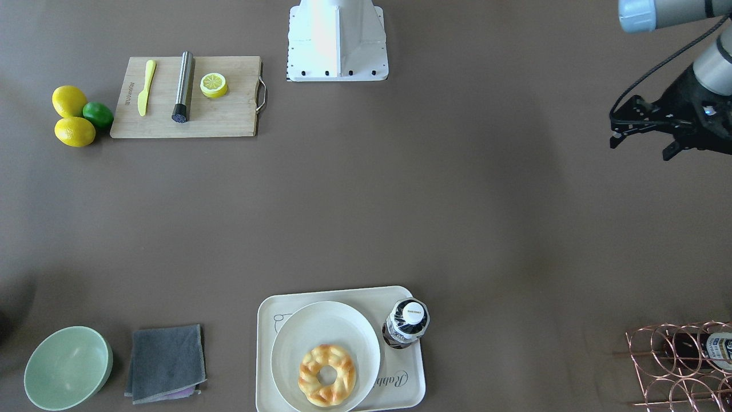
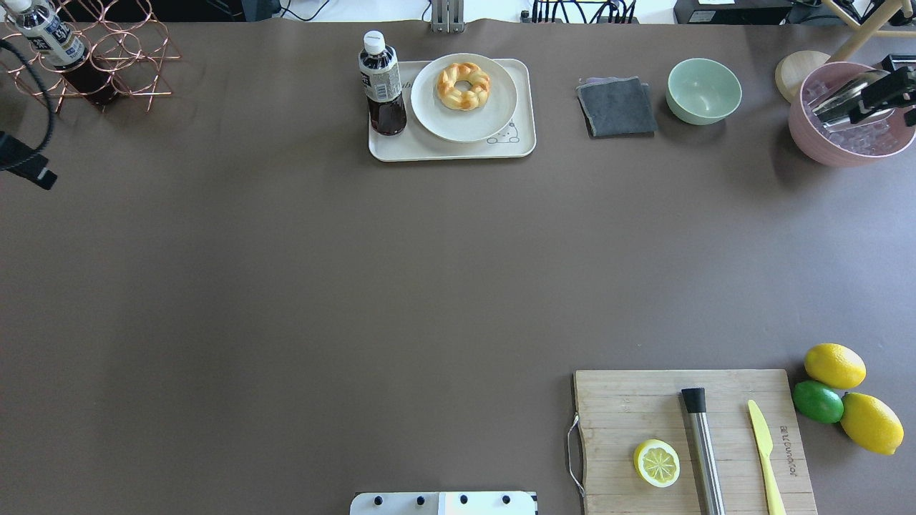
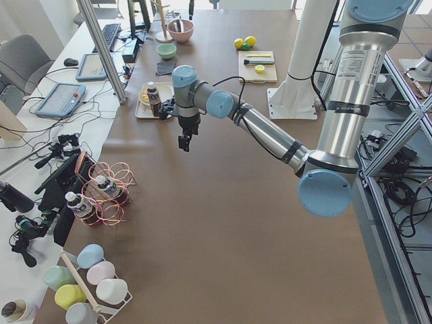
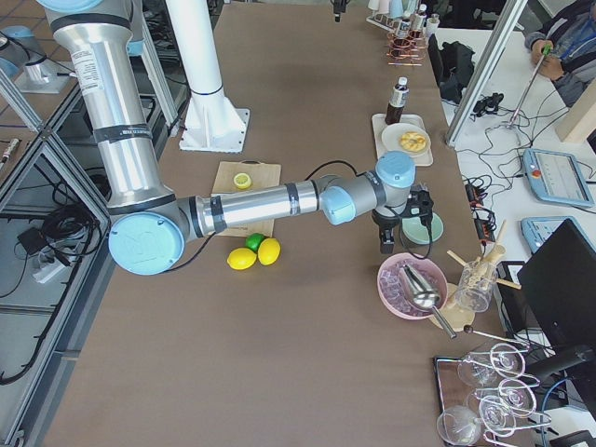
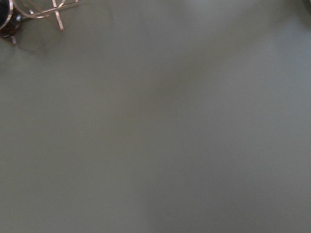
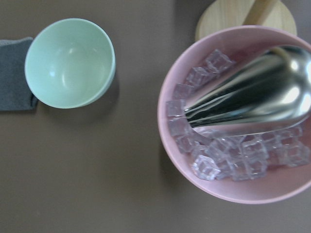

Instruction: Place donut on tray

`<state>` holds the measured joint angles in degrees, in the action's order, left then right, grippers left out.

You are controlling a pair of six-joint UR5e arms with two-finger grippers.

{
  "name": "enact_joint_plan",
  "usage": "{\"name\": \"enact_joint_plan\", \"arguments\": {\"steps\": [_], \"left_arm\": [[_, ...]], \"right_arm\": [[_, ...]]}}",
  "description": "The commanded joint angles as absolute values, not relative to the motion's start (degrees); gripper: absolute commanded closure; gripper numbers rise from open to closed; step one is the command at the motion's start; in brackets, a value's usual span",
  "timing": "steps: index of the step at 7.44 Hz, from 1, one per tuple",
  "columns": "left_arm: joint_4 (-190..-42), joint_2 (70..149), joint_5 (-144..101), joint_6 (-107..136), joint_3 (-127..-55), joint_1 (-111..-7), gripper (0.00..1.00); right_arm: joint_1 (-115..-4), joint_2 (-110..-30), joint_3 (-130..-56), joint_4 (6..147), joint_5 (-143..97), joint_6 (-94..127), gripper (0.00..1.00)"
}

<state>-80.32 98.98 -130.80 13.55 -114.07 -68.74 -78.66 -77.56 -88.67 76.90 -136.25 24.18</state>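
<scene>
The golden-brown twisted donut (image 1: 327, 375) lies on a round white plate (image 1: 320, 326). The plate stands on the cream tray (image 1: 413, 366) at the table's far edge, also seen in the overhead view (image 2: 429, 150). The donut also shows in the overhead view (image 2: 464, 86). A dark drink bottle (image 2: 383, 86) stands upright on the tray beside the plate. My left gripper (image 1: 640, 147) hangs open and empty above bare table, far from the tray. My right gripper (image 2: 898, 89) hovers over a pink bowl of ice (image 2: 844, 136). Its jaws stand open.
A green bowl (image 2: 703, 91) and a folded grey cloth (image 2: 617, 107) lie to the right of the tray. A wooden cutting board (image 2: 630, 408) holds a lemon half (image 2: 657, 463), a metal rod and a yellow knife. A copper wire rack (image 2: 107, 64) stands far left.
</scene>
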Motion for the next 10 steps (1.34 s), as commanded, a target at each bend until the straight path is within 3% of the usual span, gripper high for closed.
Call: {"name": "enact_joint_plan", "arguments": {"steps": [1,3,10], "left_arm": [[-87.06,90.47,-135.79,1.33,-108.39,-76.63,0.03],[-95.6,86.23,-135.79,1.41,-104.34,-78.04,0.03],[-95.27,85.08,-135.53,-4.92,-102.66,-87.89,0.03]], "right_arm": [[-86.72,-81.73,-90.96,85.39,-136.41,7.17,0.0],[-89.55,-81.65,-91.23,91.12,-135.62,-0.68,0.0],[-85.52,-82.27,-92.64,91.58,-134.38,-2.55,0.0]]}}
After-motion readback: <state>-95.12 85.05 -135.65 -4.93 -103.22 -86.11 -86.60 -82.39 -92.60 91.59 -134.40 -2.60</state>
